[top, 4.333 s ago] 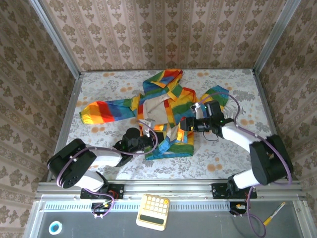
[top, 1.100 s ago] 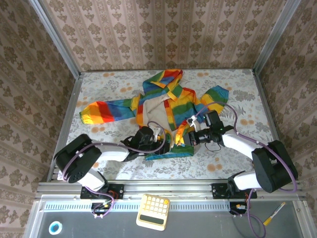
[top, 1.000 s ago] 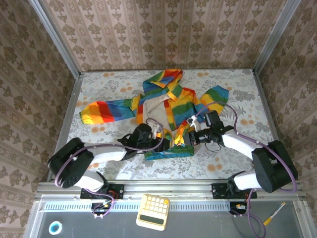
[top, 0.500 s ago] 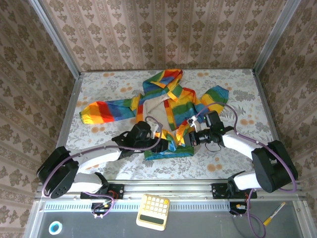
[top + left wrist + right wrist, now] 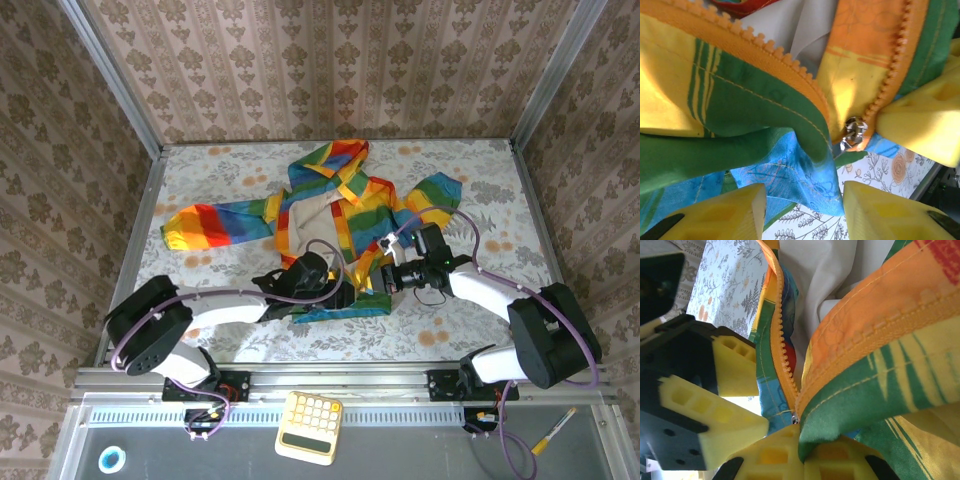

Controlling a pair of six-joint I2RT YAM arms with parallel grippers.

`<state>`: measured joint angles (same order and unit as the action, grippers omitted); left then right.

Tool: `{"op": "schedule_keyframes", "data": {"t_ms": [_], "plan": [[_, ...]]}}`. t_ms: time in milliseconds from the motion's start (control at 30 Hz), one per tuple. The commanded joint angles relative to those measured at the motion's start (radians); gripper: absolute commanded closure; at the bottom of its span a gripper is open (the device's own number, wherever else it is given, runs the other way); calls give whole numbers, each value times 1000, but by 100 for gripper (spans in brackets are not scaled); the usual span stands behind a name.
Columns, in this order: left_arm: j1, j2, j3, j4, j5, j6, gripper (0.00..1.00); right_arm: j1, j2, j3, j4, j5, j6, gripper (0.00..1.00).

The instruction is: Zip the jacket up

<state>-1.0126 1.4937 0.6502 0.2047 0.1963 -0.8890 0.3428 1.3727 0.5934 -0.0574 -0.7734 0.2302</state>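
While the jacket (image 5: 372,200) lies spread open mid-table, right gripper (image 5: 370,281) is clamped on one zipper edge at the hem. Left gripper (image 5: 805,202) sits just beside it, fingers apart, blue hem and zipper slider (image 5: 854,131) right ahead.

One rainbow-striped jacket (image 5: 345,215) on one floral worktop (image 5: 220,170). Two claws at its centre: left claw (image 5: 340,293), right claw (image 5: 372,282). Along the bottom edge: one yellow calculator (image 5: 309,427) centre, one blue ring (image 5: 111,459) lower left, one yellow-handled tool (image 5: 552,430) lower right.
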Motion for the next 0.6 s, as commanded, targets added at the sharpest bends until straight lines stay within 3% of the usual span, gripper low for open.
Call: {"op": "schedule_keyframes", "data": {"t_ms": [0, 300, 433, 500, 567], "plan": [[-10, 27, 34, 66, -5, -42, 56, -5, -9, -21, 12, -9, -15, 100], [-2, 64, 42, 94, 11, -40, 57, -7, -21, -14, -12, -7, -29, 100], [4, 74, 37, 100, 21, -42, 62, -7, -27, -6, -21, -7, -31, 100], [7, 70, 31, 104, 30, -39, 76, -8, -32, 1, -29, -7, -32, 100], [16, 54, 16, 114, 40, -19, 98, -8, -41, 12, -47, -10, -37, 100]]}}
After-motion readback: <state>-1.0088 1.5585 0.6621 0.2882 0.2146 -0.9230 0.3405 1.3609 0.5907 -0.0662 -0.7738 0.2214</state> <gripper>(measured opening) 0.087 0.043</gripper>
